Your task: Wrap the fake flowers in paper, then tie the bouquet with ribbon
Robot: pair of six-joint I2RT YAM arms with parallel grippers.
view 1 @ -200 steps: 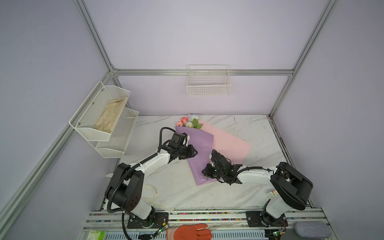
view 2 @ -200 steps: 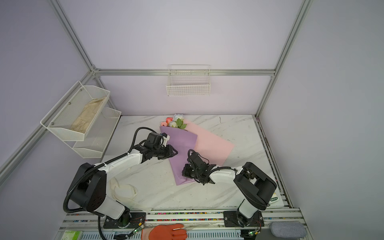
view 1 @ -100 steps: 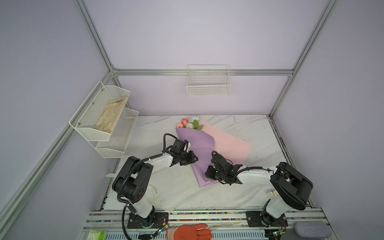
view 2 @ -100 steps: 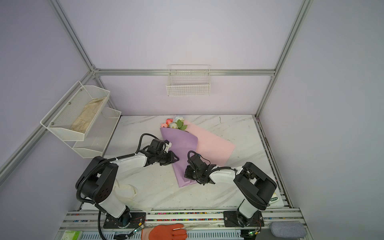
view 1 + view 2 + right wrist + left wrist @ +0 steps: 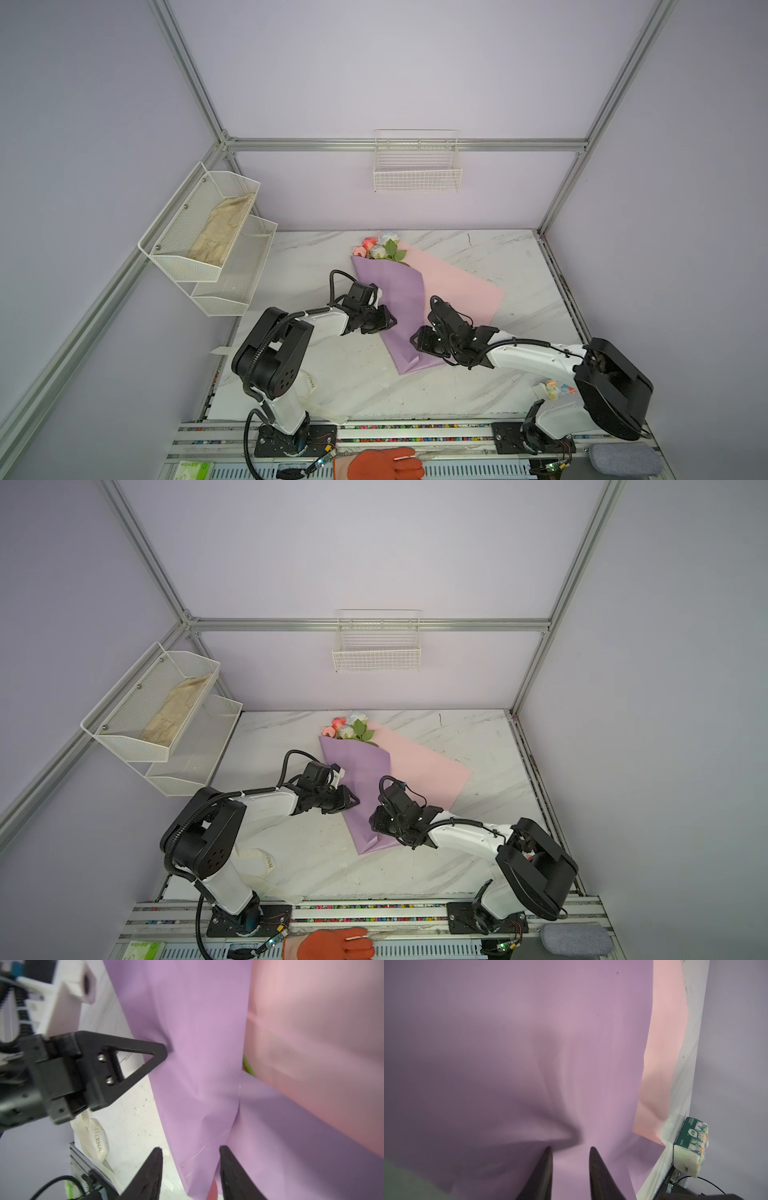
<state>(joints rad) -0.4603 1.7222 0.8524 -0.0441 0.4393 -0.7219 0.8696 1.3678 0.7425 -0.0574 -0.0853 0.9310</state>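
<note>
On the table (image 5: 478, 249), could spring open, with right hand (image 5: 190, 1148) spread over the bouquet (image 5: 399, 299) and left hand (image 5: 570, 1148) part-spread, merely prodding it.

Stems of fake flowers (image 5: 380, 247) mostly unseen beneath lilac wrapping paper (image 5: 401, 307)

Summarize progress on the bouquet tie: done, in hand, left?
Done: bouquet paper folded, lilac side up, over the fake flowers; pink flap lies open. In hand: left pincer presses the fold's edge; right pincer, jaws apart, over the lower wrap. Left: ribbon untouched near the table's front; nothing tied.
</note>
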